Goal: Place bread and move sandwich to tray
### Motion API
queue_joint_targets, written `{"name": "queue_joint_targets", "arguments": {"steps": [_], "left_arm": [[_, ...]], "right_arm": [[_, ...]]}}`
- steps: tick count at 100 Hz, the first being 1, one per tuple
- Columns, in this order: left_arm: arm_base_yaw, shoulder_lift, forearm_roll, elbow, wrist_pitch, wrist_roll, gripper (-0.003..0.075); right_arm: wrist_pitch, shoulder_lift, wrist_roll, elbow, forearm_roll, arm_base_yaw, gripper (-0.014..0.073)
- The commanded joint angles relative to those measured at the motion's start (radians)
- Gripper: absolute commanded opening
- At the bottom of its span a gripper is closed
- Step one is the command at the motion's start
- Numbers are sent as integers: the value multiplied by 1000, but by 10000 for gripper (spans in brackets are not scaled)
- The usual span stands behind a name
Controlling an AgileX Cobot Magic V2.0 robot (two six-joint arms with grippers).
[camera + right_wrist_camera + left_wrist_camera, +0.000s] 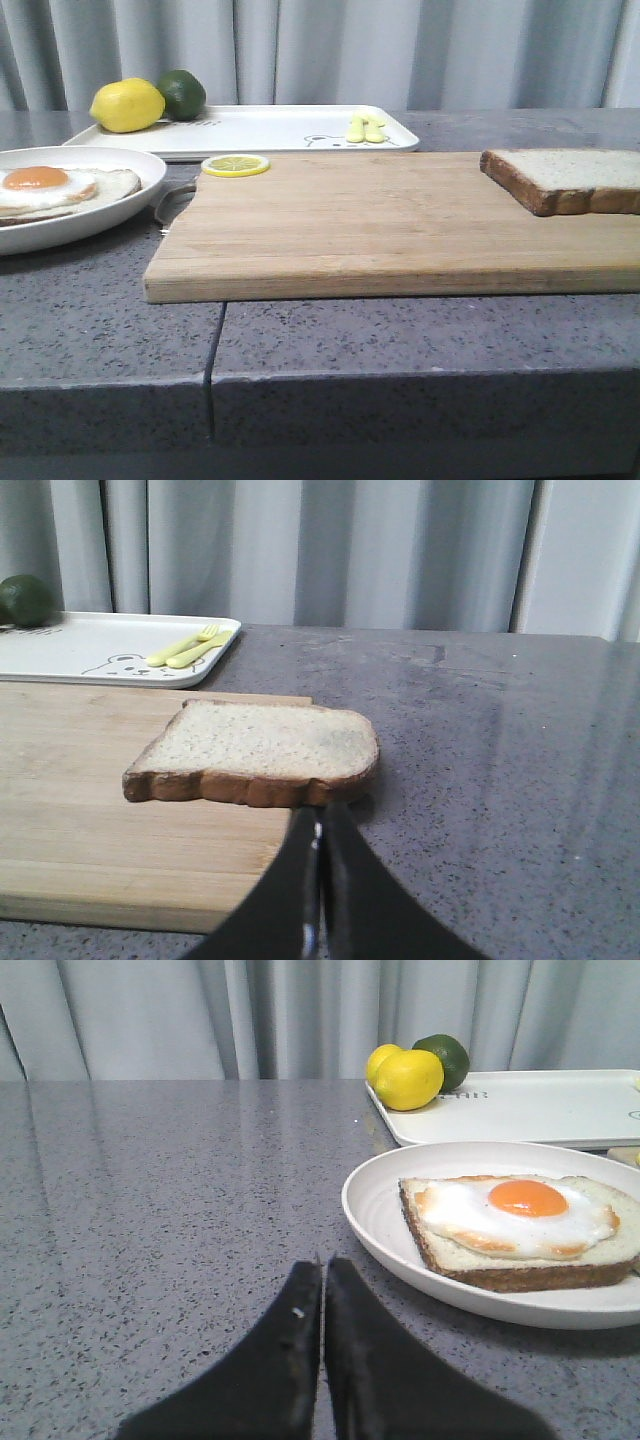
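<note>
both grippers, left gripper (322, 1270) and right gripper (320, 815), have fingers pressed together; bread (570, 178) sits at the front view's right edge, sandwich (60, 190) at its left.

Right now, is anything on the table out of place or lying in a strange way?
Yes. The bread lies at the right edge of the cutting board, one corner hanging out over the table. A lemon slice also sits loose on the board's far left corner.

Both grippers, left (322, 1270) & right (319, 815): matte black tapered fingers, lower centre of frame; tiny white speck on left one.
</note>
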Motion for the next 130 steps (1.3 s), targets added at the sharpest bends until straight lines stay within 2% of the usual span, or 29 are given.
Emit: {"name": "queue_joint_targets", "arguments": {"steps": [1, 28, 50, 60, 79, 98, 113, 130], "left_arm": [[-1, -30, -8, 16, -99, -3, -20], [-1, -30, -60, -31, -85, -3, -20], [-1, 35, -142, -183, 12, -3, -20], [-1, 119, -163, -273, 99, -3, -20], [-1, 325, -227, -487, 362, -3, -20], [-1, 501, -249, -668, 531, -3, -20], [-1, 590, -249, -772, 616, -3, -20], [-1, 637, -249, -812, 667, -3, -20]], "right_arm": [[-96, -20, -5, 2, -3, 3, -67], [24, -20, 63, -66, 133, 3, -67], [207, 22, 63, -231, 201, 3, -67], [269, 78, 63, -307, 200, 3, -67], [344, 218, 63, -429, 200, 3, -67], [439, 370, 63, -532, 200, 3, -67], [535, 489, 63, -619, 200, 3, -67], [598, 559, 63, -687, 200, 3, -67]]}}
